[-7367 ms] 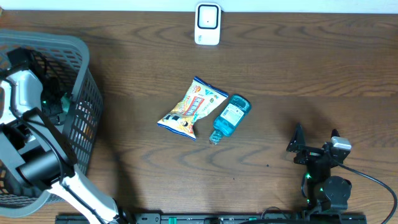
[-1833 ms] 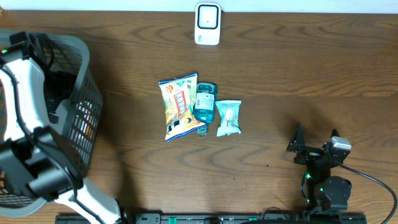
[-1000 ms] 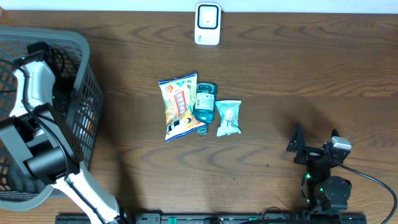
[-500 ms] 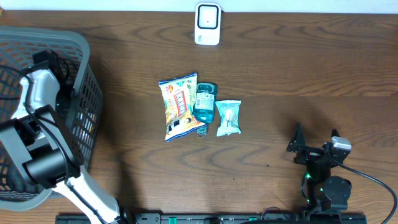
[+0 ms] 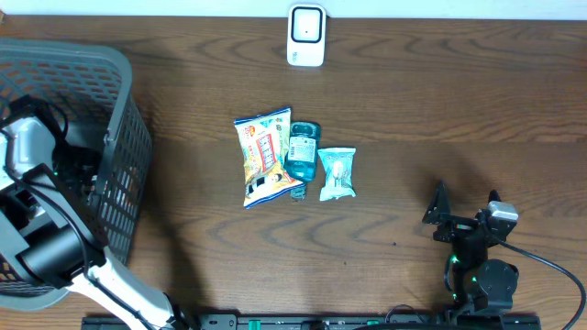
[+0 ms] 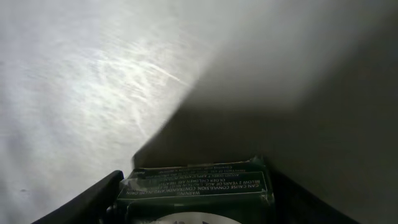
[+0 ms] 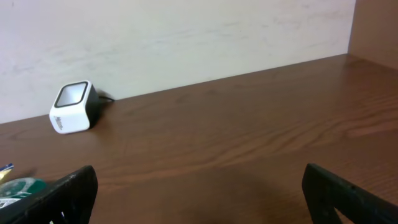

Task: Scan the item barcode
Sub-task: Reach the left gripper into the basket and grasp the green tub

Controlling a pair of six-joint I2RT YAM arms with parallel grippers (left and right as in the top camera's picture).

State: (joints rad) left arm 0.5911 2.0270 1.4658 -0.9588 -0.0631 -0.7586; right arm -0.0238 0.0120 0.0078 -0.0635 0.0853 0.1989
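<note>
My left gripper (image 6: 196,208) is down inside the grey basket (image 5: 117,84), shut on a dark green box (image 6: 198,183) with white small print; the box fills the gap between the black fingers (image 6: 84,202). In the overhead view only the white left arm (image 5: 23,147) shows in the basket, and the box is hidden. The white barcode scanner (image 5: 306,35) stands at the table's far edge, also seen as the scanner (image 7: 71,107) in the right wrist view. My right gripper (image 7: 202,199) rests open and holds nothing at the front right (image 5: 466,211).
A yellow snack bag (image 5: 263,156), a blue bottle (image 5: 301,153) and a pale green packet (image 5: 337,172) lie side by side mid-table. The basket's mesh walls surround the left arm. A pale wall runs behind the scanner.
The left arm has shifted left and toward the front inside the basket. The three items on the table and the right arm have not moved.
</note>
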